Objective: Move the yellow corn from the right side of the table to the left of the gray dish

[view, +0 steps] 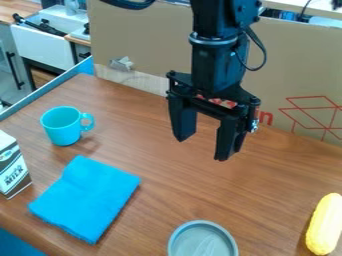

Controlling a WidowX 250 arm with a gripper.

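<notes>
The black gripper (pixel 202 148) hangs open above the middle of the wooden table, its two fingers pointing down with nothing between them. To its left stands a turquoise cup (pixel 61 126), upright, with its handle toward the right. A folded blue cloth (pixel 87 197) lies flat below and left of the gripper. Near the bottom edge of the view is a round grey lid or dish (pixel 202 242), partly cut off. A yellow corn cob (pixel 325 225) lies at the right edge. At the left edge a milk carton (pixel 12 167) stands upright.
The brown table (pixel 267 175) runs back to a tall cardboard panel (pixel 143 45) behind the arm. A blue edge (pixel 50 90) borders the table at the left, with a white sink unit (pixel 50 45) beyond it.
</notes>
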